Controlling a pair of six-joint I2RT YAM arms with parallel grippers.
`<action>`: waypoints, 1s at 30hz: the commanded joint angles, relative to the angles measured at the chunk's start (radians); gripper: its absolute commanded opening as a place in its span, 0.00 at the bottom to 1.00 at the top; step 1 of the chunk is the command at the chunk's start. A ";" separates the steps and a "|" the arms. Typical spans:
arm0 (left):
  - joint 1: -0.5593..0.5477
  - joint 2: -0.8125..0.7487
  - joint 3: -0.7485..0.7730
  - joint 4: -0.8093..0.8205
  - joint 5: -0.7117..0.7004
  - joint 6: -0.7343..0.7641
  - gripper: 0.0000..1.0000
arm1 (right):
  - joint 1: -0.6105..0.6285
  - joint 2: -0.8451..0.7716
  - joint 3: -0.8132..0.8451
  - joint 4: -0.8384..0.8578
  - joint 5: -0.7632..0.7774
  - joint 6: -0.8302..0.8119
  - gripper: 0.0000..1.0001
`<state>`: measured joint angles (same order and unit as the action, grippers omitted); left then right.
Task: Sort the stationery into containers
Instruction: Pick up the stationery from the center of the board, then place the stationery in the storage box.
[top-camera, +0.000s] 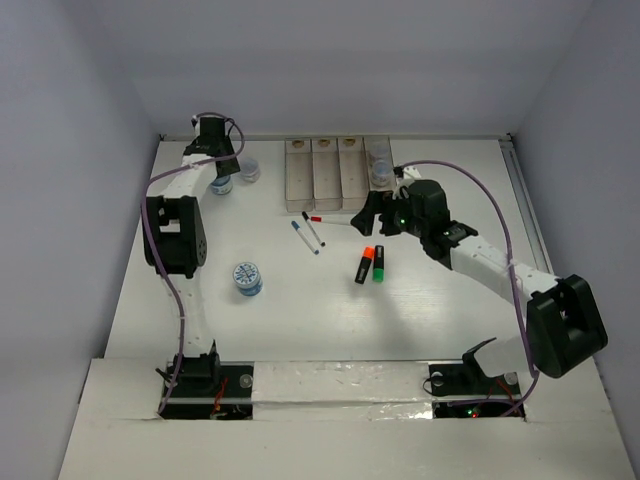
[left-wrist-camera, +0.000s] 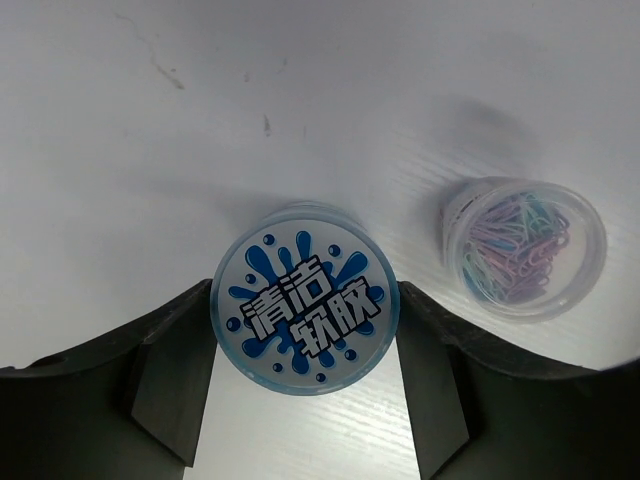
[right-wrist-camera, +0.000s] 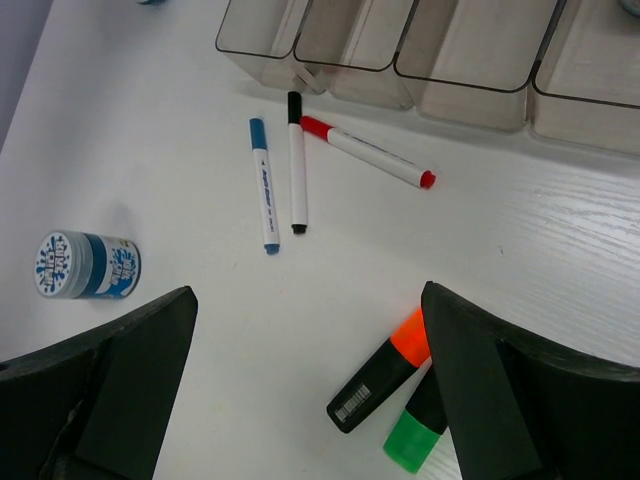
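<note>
My left gripper (top-camera: 221, 176) is at the far left of the table, its fingers (left-wrist-camera: 165, 385) pressed on both sides of a small tub with a blue-white lid (left-wrist-camera: 303, 312). A second such tub (top-camera: 247, 278) stands at mid-left and shows in the right wrist view (right-wrist-camera: 85, 265). Blue (right-wrist-camera: 263, 185), black (right-wrist-camera: 296, 160) and red-capped (right-wrist-camera: 365, 155) pens lie in front of the clear four-compartment tray (top-camera: 300, 180). Orange (right-wrist-camera: 385, 370) and green (right-wrist-camera: 415, 432) highlighters lie side by side. My right gripper (right-wrist-camera: 308, 330) is open and empty above the table, near the highlighters.
A clear lidless tub of coloured paper clips (left-wrist-camera: 525, 247) stands just right of the held tub. Another small tub (top-camera: 381, 172) sits in the tray's rightmost compartment. White walls close in the table on the left, back and right.
</note>
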<state>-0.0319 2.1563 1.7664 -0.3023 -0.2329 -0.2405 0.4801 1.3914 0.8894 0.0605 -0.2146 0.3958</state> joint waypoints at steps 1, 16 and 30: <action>-0.003 -0.240 0.007 0.043 -0.036 -0.011 0.17 | 0.009 -0.064 0.033 0.047 0.035 -0.008 1.00; -0.402 -0.290 0.142 0.147 0.165 -0.109 0.18 | 0.009 -0.396 0.075 -0.123 0.307 -0.018 1.00; -0.554 0.192 0.640 0.308 0.118 -0.154 0.19 | 0.009 -0.528 0.028 -0.189 0.365 -0.054 1.00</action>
<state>-0.5758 2.3291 2.3009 -0.0902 -0.0822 -0.3706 0.4801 0.8894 0.9226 -0.1200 0.1215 0.3683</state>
